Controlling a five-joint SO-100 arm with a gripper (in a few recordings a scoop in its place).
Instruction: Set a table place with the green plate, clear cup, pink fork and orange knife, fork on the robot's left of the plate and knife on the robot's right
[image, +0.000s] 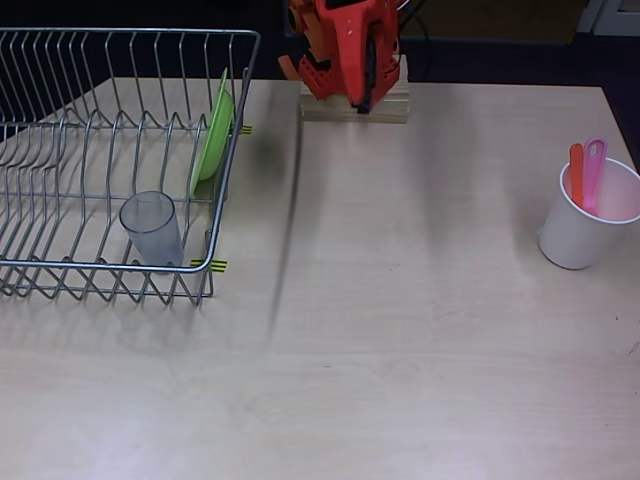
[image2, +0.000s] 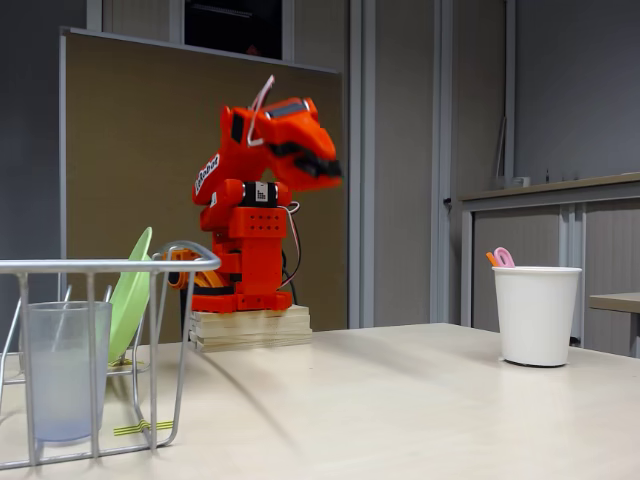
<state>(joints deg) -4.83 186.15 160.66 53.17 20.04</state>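
Note:
The green plate (image: 213, 135) (image2: 130, 295) stands on edge at the right end of the wire dish rack (image: 232, 140) (image2: 100, 266). In the rack's front right corner the clear cup (image: 152, 228) (image2: 62, 370) stands upright. The pink fork (image: 594, 175) (image2: 504, 257) and orange knife (image: 577, 175) (image2: 491, 259) stand handle-up in a white cup (image: 585, 225) (image2: 537, 315) at the table's right side. My orange gripper (image: 362, 100) (image2: 325, 170) is folded over the arm's base at the back, far from all of them. Its fingers look shut with nothing between them.
The arm's base sits on a stack of wooden boards (image: 355, 108) (image2: 250, 328) at the back edge. Yellow tape marks (image: 210, 265) lie by the rack's right corners. Bare light-wood table (image: 400, 330) stretches between the rack and the white cup.

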